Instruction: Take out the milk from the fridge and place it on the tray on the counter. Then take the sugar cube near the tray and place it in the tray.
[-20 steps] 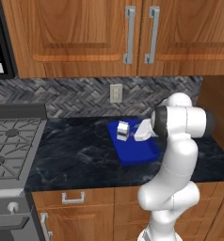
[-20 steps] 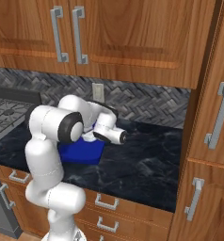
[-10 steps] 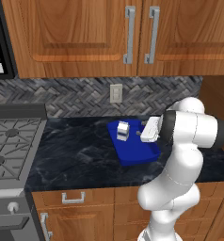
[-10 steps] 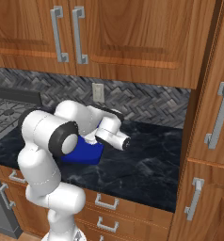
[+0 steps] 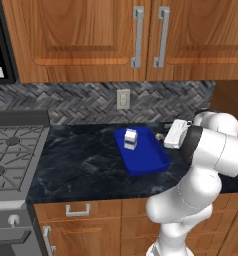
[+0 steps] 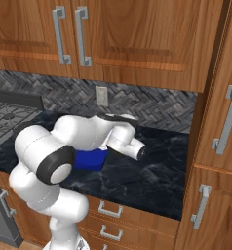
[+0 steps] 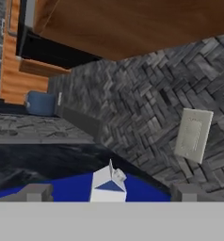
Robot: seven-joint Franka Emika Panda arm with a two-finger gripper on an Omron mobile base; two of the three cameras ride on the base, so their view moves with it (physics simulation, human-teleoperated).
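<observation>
On tray (image 5: 151,161), milk (image 5: 130,139) stands upright (step 1 done); fingers spread, empty; sugar cube (image 5: 159,136) w/ tray still to go.

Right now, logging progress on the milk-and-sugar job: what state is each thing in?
milk: upright on the tray, released
tray: flat on the counter
gripper: open, holding nothing
upper cabinet doors: closed
drawer: shut

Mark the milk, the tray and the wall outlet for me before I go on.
milk (image 5: 130,139): left base view, on the carton's front face.
tray (image 5: 150,161): left base view, on the bare blue floor near its front right corner.
wall outlet (image 5: 123,99): left base view, on the middle of the plate.
</observation>
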